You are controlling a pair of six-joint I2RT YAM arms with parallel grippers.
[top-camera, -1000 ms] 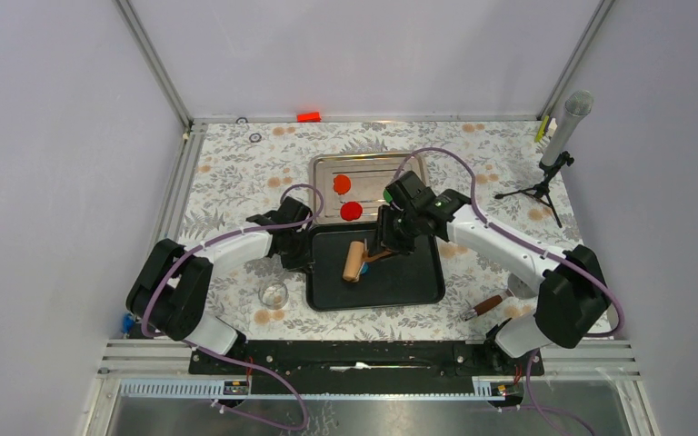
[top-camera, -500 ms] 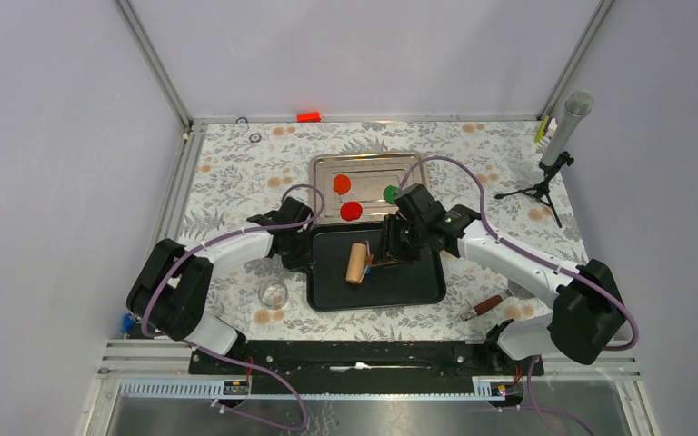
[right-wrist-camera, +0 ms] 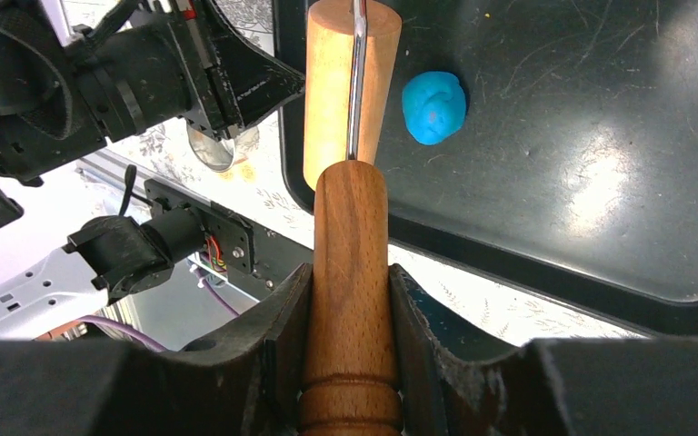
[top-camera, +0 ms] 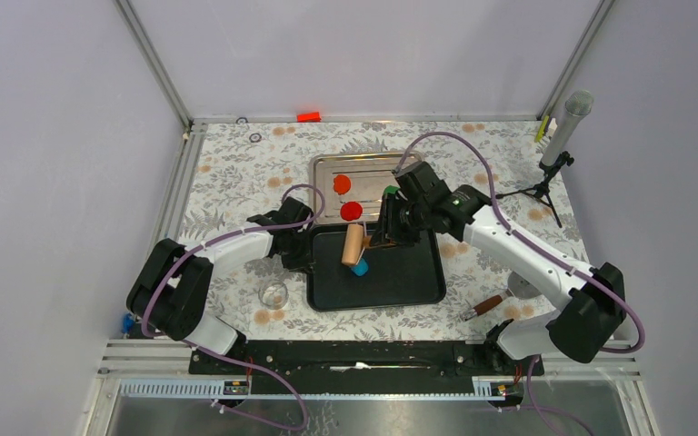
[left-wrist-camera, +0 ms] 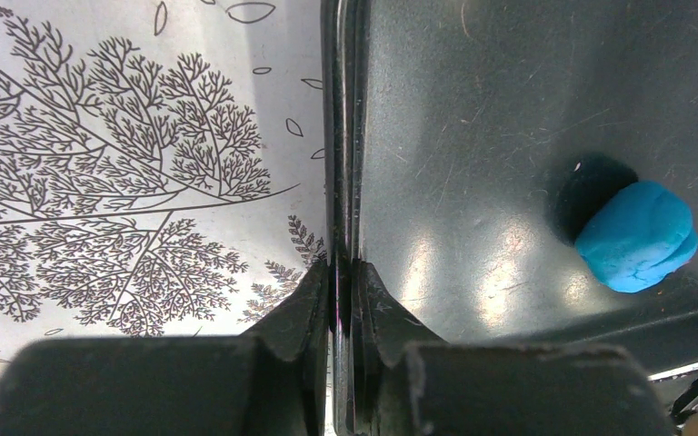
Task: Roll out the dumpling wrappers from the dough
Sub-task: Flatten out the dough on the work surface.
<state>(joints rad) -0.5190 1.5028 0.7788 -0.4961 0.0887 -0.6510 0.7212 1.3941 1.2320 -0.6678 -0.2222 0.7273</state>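
— When the scene is taken from its widest thing down, what is seen first?

— A table (top-camera: 236, 182) covered in leaf-print cloth is seen filling the middle of the overhead view. A black tray (top-camera: 409, 282) is laid at lower centre, and a steel tray (top-camera: 368, 165) is set just above it.

— How is the black tray held?

— Its left rim is pinched by the left gripper (left-wrist-camera: 344, 272), whose fingers (left-wrist-camera: 302, 304) are pressed together on the raised edge at bottom centre of the left wrist view.

— And the right gripper (right-wrist-camera: 352, 282)?

— It is clamped around the wooden handle (right-wrist-camera: 352, 227) of a roller (right-wrist-camera: 338, 91) at the bottom of the right wrist view. The pale barrel is pointed toward the top of that frame, and in the overhead view it is placed over the black tray's upper left part.

— Where is the dough (right-wrist-camera: 433, 107) found?

— A thick, rounded blue lump is seen on the black tray, just right of the barrel in the right wrist view, with a narrow gap between them.

— And the dumpling wrappers (top-camera: 352, 211)?

— An orange disc (top-camera: 342, 184) and a red disc (top-camera: 352, 211) are laid in the steel tray's left half. A green disc (top-camera: 389, 192) is partly hidden by the right arm (top-camera: 509, 250).
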